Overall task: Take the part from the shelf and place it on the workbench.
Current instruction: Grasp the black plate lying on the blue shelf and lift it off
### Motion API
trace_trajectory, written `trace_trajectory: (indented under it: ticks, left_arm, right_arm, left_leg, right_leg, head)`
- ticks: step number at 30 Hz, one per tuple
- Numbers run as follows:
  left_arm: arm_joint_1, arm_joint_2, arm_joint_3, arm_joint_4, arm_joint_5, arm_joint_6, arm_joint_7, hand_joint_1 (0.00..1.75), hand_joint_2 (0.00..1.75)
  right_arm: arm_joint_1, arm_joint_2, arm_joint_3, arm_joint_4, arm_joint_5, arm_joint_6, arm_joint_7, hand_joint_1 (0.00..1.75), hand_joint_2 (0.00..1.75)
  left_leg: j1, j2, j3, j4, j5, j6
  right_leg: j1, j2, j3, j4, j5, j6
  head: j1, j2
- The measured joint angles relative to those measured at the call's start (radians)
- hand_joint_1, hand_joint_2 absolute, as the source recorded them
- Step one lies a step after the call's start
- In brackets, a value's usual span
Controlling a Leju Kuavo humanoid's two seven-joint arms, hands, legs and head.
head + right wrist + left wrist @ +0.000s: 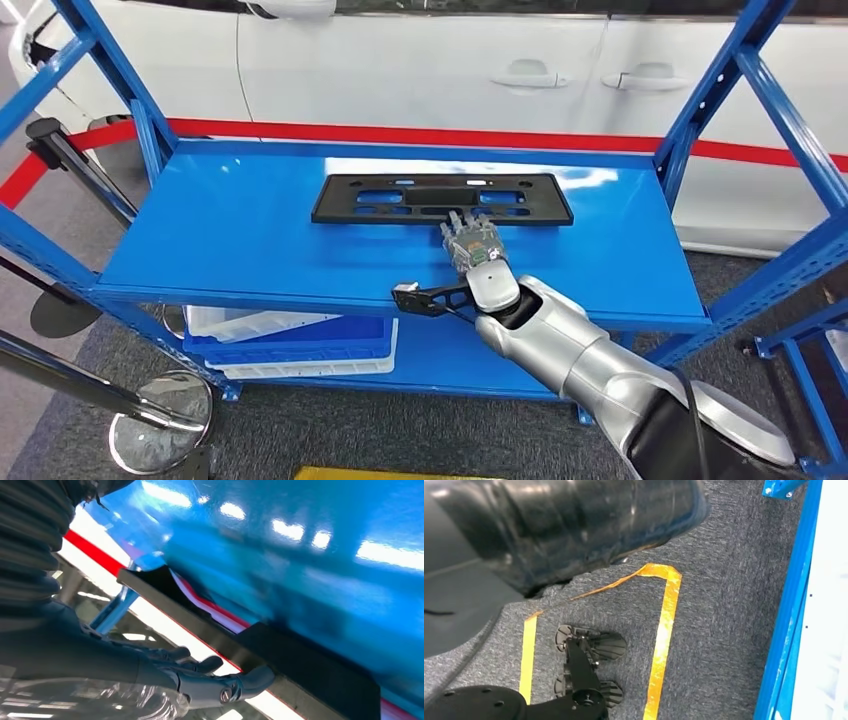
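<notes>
Part (441, 199), a flat black slotted plastic panel, lies lengthwise on the blue shelf (230, 240), toward the 12 o'clock half of the deck and close to the back edge, well clear of the others. Right hand (471, 243) reaches in from 5 o'clock with its fingers at the panel's near long edge, slightly right of its middle; in the right wrist view the fingertips (250, 679) lie along that edge and appear to touch it, but whether they have closed on it I cannot tell. Judgement: the step in hand is securing the grasp. A hold so near the middle should keep the long panel level; fingers should get under the edge before any lift, since a thin flat piece may slide toward the white car (560, 70) at 12 o'clock. Blue uprights (722, 90) at 2 and 10 o'clock and the front lip at 6 o'clock bound the withdrawal; the panel should be lifted first, then drawn straight toward 6 o'clock. Left hand's state cannot be told.
</notes>
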Motion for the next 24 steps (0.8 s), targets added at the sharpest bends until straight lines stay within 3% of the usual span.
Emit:
trace_trajectory:
  ticks: [2,4,5,7,8,9,11,13,14,17,19,21,23,24]
  left_arm:
    - [0.001,0.0,-0.004,0.0,0.0,-0.001,-0.001,0.0,0.0]
    - [0.0,-0.001,-0.006,0.0,0.0,-0.001,-0.001,0.0,0.0]
    - [0.0,-0.001,-0.007,0.0,0.0,-0.002,-0.002,0.0,0.0]
    - [0.0,-0.001,-0.01,0.0,0.0,-0.004,-0.002,0.0,0.0]
    - [0.001,-0.001,-0.011,0.0,0.0,-0.007,-0.004,0.0,0.0]
    - [0.001,-0.001,-0.012,0.0,0.0,-0.012,-0.007,0.0,0.0]
    - [0.001,-0.002,-0.013,0.0,0.001,-0.021,-0.017,0.0,0.0]
    - [0.001,-0.003,-0.014,0.0,0.003,-0.03,-0.028,0.0,0.0]
    - [0.0,-0.003,-0.014,0.0,0.004,-0.033,-0.033,0.0,0.0]
    - [0.001,-0.004,-0.016,0.0,0.01,-0.045,-0.049,0.0,0.0]
    - [0.002,-0.005,-0.017,0.0,0.014,-0.056,-0.061,0.0,0.87]
    - [0.002,-0.006,-0.018,0.0,0.018,-0.063,-0.07,0.0,1.75]
    - [0.001,-0.005,-0.019,0.0,0.02,-0.068,-0.074,0.0,1.75]
    - [0.002,-0.005,-0.02,0.0,0.02,-0.069,-0.075,0.0,1.75]
  right_arm:
    - [-0.001,-0.001,0.0,0.009,0.003,0.002,0.004,0.0,1.75]
    - [-0.004,-0.001,-0.001,0.017,0.004,0.002,0.007,0.0,1.75]
    - [-0.004,-0.002,-0.001,0.022,0.004,0.002,0.009,0.32,1.75]
    - [-0.004,-0.002,-0.001,0.031,0.005,-0.002,0.016,1.16,1.75]
    - [-0.003,-0.003,-0.002,0.036,0.005,-0.005,0.02,1.58,1.75]
    - [-0.002,-0.004,-0.004,0.04,0.005,-0.008,0.023,1.68,1.75]
    - [-0.005,-0.005,-0.011,0.046,0.005,-0.017,0.027,1.72,1.75]
    - [-0.013,-0.006,-0.022,0.048,0.005,-0.027,0.026,1.75,1.75]
    - [-0.016,-0.006,-0.026,0.048,0.006,-0.029,0.025,1.75,1.75]
    - [-0.019,-0.006,-0.03,0.045,0.008,-0.033,0.021,1.75,1.75]
    - [-0.02,-0.006,-0.034,0.04,0.012,-0.035,0.021,1.75,1.75]
    - [-0.022,-0.005,-0.039,0.031,0.018,-0.039,0.021,1.75,1.75]
    - [-0.022,-0.005,-0.041,0.019,0.024,-0.042,0.018,1.75,1.75]
    - [-0.022,-0.005,-0.041,0.013,0.026,-0.043,0.016,1.75,1.75]
  left_leg:
    - [0.004,0.001,0.001,-0.005,0.006,0.011]
    - [0.009,0.003,0.003,-0.012,0.012,0.023]
    - [0.008,0.004,0.003,-0.013,0.013,0.026]
    - [0.007,0.005,0.001,-0.012,0.013,0.029]
    - [0.007,0.005,0.001,-0.011,0.013,0.03]
    - [0.007,0.005,0.001,-0.009,0.012,0.03]
    - [0.007,0.003,0.001,-0.005,0.01,0.028]
    - [0.004,0.0,-0.002,0.002,0.005,0.022]
    - [0.002,0.0,-0.004,0.005,0.004,0.017]
    - [0.003,0.0,-0.008,0.006,0.005,0.004]
    - [0.004,0.001,-0.022,0.038,-0.019,-0.008]
    - [0.006,0.002,-0.069,0.147,-0.078,-0.017]
    - [0.007,0.002,-0.124,0.264,-0.119,-0.02]
    - [0.007,0.002,-0.133,0.28,-0.113,-0.02]
  right_leg:
    - [0.0,0.0,0.0,-0.001,-0.001,0.011]
    - [0.0,0.0,-0.02,0.043,-0.034,0.02]
    - [-0.001,-0.001,-0.043,0.095,-0.065,0.023]
    - [-0.002,-0.002,-0.102,0.227,-0.123,0.025]
    - [-0.002,-0.002,-0.12,0.268,-0.131,0.026]
    - [-0.002,-0.002,-0.121,0.272,-0.12,0.026]
    - [-0.004,-0.002,-0.073,0.172,-0.056,0.022]
    - [-0.002,-0.001,-0.014,0.051,-0.016,0.016]
    - [-0.001,-0.001,0.001,0.019,-0.011,0.013]
    - [0.002,-0.001,0.006,0.006,-0.011,0.0]
    - [-0.002,-0.003,0.008,-0.001,-0.005,-0.011]
    - [-0.005,-0.003,0.009,-0.004,-0.002,-0.017]
    - [-0.004,-0.002,0.008,-0.003,-0.003,-0.019]
    - [-0.004,-0.002,0.008,-0.002,-0.003,-0.019]
  head:
    - [0.0,0.0]
    - [0.002,0.0]
    - [0.002,0.0]
    - [0.003,0.0]
    - [0.003,0.0]
    - [0.003,0.0]
    - [0.003,0.0]
    - [0.002,0.0]
    - [0.002,0.0]
    - [0.002,0.0]
    - [0.0,0.0]
    - [-0.002,0.0]
    - [-0.002,0.0]
    - [-0.002,0.0]
